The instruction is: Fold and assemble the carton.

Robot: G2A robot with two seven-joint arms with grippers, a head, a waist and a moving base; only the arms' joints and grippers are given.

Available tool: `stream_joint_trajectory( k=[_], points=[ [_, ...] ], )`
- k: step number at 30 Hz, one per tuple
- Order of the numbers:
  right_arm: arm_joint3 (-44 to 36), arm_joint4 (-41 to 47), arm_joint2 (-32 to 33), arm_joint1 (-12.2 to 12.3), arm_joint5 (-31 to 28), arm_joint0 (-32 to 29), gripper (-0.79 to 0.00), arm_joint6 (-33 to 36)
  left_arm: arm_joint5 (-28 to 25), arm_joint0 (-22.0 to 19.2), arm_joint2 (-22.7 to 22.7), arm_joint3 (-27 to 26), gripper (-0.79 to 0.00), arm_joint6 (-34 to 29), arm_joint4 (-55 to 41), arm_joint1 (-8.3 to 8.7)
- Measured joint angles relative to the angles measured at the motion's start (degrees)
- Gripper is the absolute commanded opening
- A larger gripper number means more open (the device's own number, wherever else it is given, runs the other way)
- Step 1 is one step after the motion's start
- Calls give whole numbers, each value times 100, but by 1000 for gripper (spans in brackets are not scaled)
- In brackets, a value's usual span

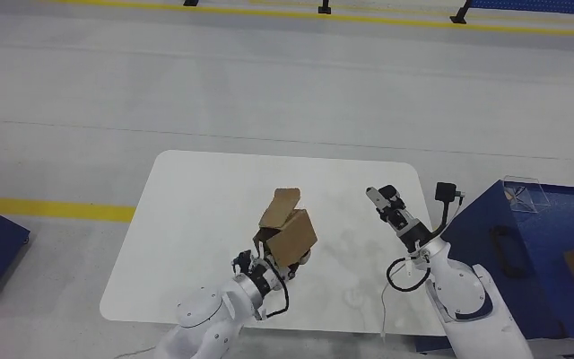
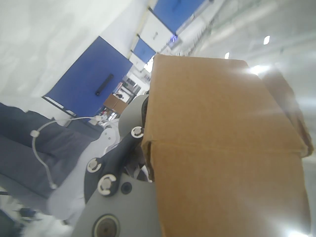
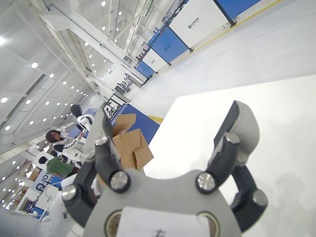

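Brown cardboard carton (image 1: 291, 239), one flap (image 1: 285, 203) up

White table (image 1: 179, 260), rounded corners, on pale grey floor (image 1: 269, 81). Yellow floor line (image 1: 63, 210) off table's left side. Blue unit (image 1: 538, 269) near table's right edge, clear plastic stand (image 1: 522, 192) on top. Blue-and-white partition panels (image 3: 202, 18) along far aisle. Ceiling lights (image 3: 32, 65) in rows.

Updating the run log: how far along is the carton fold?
Done: carton opened into a box shape, held above the table. In hand: left gripper grips one end; right gripper open, empty, apart. Remaining: one flap stands up unfolded; closing it looks pending.
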Motion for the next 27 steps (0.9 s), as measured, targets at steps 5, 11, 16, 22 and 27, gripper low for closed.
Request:
stream_joint_trajectory(
  k=[5, 11, 16, 22, 27],
  points=[
    [0, 0, 0, 0, 0, 0, 0, 0, -1092, -337, 543, 8, -785, 3190, -2120, -366],
    [0, 0, 0, 0, 0, 0, 0, 0, -2842, -1183, 994, 876, -785, 5747, -2891, -708],
    [0, 0, 0, 0, 0, 0, 0, 0, -3416, -1833, 1433, 1890, -785, 6614, -2914, -965],
    [0, 0, 0, 0, 0, 0, 0, 0, -3705, -2503, 1650, 3101, -585, 6578, -3258, -1255],
    [0, 0, 0, 0, 0, 0, 0, 0, -3682, -2826, 1717, 3723, 0, 6348, -3575, -1443]
  ],
)
